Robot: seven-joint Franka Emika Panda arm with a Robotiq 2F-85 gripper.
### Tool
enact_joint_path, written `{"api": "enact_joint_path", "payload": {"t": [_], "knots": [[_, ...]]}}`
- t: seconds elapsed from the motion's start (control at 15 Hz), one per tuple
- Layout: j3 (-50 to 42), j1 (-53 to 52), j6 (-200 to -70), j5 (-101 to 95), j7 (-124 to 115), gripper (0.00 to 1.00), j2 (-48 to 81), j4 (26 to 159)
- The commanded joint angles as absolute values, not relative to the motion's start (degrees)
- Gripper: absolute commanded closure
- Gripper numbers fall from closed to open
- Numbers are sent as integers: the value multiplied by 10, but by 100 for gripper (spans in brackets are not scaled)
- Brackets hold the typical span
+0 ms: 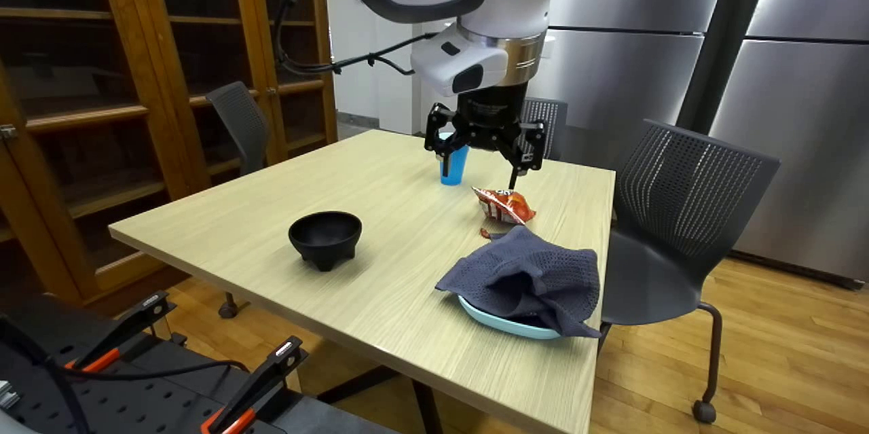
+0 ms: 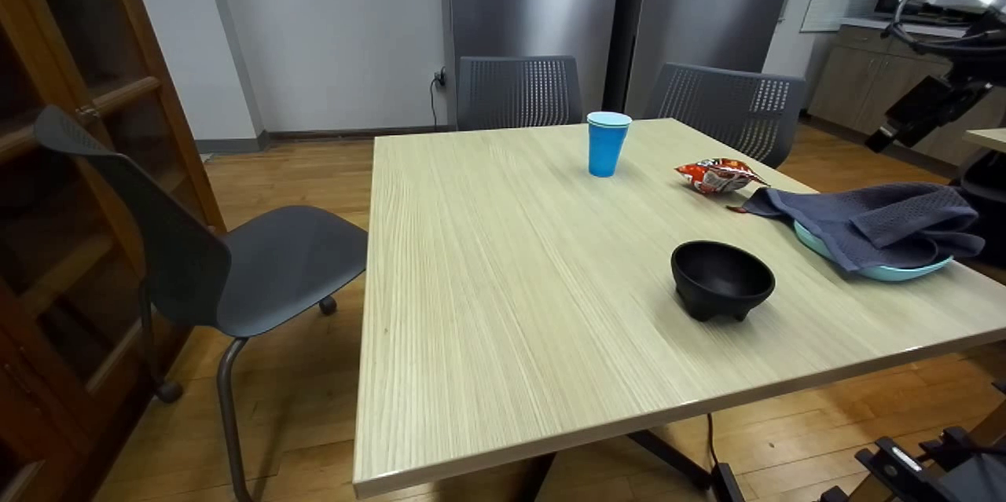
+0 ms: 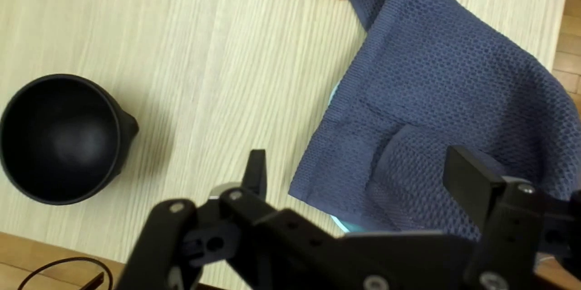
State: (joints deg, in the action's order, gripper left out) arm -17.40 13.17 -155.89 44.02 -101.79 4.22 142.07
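Observation:
My gripper [image 1: 479, 172] hangs above the table, its fingers wide apart and nothing between them. In the wrist view a crumpled blue-grey cloth [image 3: 422, 86] lies beneath the gripper [image 3: 356, 167], closest to the right finger. That cloth covers most of a light blue dish [image 1: 506, 322], whose rim shows along one side. A black footed bowl [image 3: 61, 140] stands upright to the left of the gripper in the wrist view. Beyond the cloth sit a red snack bag [image 2: 719, 176] and an upright blue cup [image 2: 607, 147], both seen in both exterior views.
The pale wooden table [image 2: 487, 266] ends just past the cloth and dish. Grey chairs [image 1: 679, 230] stand around it. A wooden glass-door cabinet [image 1: 156, 81] and steel refrigerators [image 1: 624, 81] are behind. Cables [image 1: 292, 47] loop beside the arm.

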Motion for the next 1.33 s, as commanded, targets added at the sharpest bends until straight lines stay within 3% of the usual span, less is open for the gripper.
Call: {"api": "enact_joint_path", "payload": {"t": [0.0, 0.53, 1.27], "knots": [[-168, 147, -1498, 488, -947, 0, 3, 1437], [-178, 157, -1390, 491, -910, 0, 11, 1426], [-175, 152, -1408, 481, -932, 0, 23, 1425]]}}
